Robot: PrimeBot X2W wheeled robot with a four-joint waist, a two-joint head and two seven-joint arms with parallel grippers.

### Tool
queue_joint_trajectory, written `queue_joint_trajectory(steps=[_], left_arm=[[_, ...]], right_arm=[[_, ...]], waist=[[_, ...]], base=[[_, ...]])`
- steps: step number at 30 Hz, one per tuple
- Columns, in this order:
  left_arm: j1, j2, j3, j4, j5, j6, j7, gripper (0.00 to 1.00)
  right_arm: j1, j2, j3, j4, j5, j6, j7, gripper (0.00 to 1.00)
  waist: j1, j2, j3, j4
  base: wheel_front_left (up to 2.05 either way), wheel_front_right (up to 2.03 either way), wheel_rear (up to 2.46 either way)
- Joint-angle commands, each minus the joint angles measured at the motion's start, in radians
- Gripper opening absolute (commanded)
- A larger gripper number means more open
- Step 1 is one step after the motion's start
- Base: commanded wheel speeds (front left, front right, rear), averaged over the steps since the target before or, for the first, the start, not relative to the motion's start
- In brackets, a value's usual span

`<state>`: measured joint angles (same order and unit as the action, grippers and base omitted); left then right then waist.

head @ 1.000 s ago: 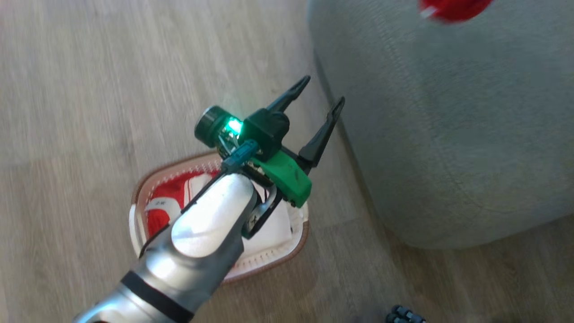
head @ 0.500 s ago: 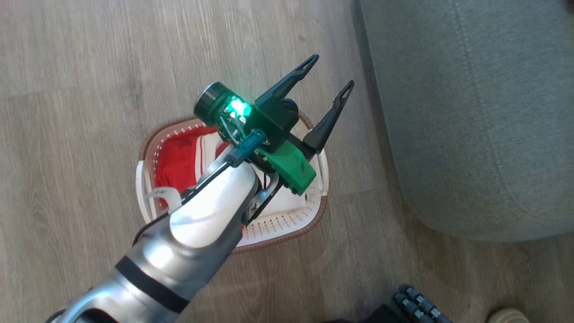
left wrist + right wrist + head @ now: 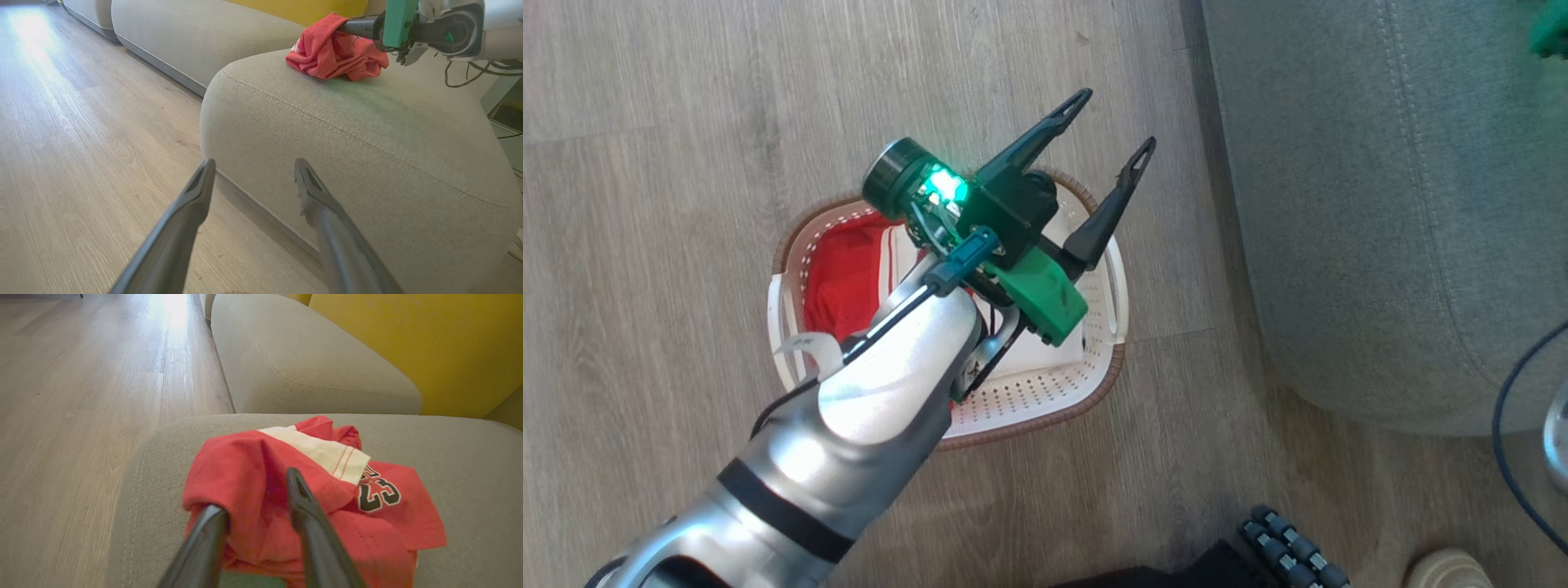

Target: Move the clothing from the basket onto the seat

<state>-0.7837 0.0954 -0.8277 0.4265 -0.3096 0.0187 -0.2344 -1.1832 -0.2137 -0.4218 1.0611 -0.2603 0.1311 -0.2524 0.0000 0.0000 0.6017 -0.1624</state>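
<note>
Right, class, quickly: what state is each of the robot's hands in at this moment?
Left hand: open, holding nothing.
Right hand: open, fingers apart around the red garment on the seat.

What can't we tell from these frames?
Head view: left forearm covers much of the basket; the red garment inside is partly hidden.
Right wrist view: red jersey bunches around the right gripper; whether the jaws grip it is unclear.
Left wrist view: jersey folds hide those jaws' tips.
</note>
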Motion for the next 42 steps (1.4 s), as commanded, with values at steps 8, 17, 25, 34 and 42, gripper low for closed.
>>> queue_joint_trajectory(steps=[8, 17, 25, 34, 42], left_arm=[[0.010, 0.032, 0.060, -0.033, -0.030, 0.023, -0.012, 1.00], [0.077, 0.048, 0.117, -0.043, -0.064, 0.047, -0.025, 1.00], [0.178, 0.063, 0.204, -0.087, -0.085, 0.077, -0.027, 1.00], [0.408, 0.076, 0.390, -0.148, -0.109, 0.112, -0.027, 1.00], [0.585, 0.096, 0.517, -0.204, -0.080, 0.150, -0.027, 1.00]], right_arm=[[0.113, 0.021, 0.139, -0.111, 0.088, 0.000, -0.009, 1.00], [0.274, -0.007, 0.309, -0.258, 0.224, 0.000, -0.009, 1.00], [0.330, -0.015, 0.417, -0.344, 0.293, 0.000, -0.009, 1.00], [0.475, 0.069, 0.454, -0.428, 0.353, 0.000, -0.009, 1.00], [0.668, 0.143, 0.424, -0.564, 0.365, 0.000, -0.009, 1.00]], waist=[[0.0000, 0.0000, -0.048, -0.024], [0.0000, 0.0000, -0.157, -0.005], [0.0000, 0.0000, -0.286, 0.048], [0.0000, 0.0000, -0.467, 0.130], [0.0000, 0.0000, -0.543, 0.174]], base=[[0.00, 0.00, 0.00], [0.00, 0.00, 0.00], [0.00, 0.00, 0.00], [0.00, 0.00, 0.00], [0.00, 0.00, 0.00]])
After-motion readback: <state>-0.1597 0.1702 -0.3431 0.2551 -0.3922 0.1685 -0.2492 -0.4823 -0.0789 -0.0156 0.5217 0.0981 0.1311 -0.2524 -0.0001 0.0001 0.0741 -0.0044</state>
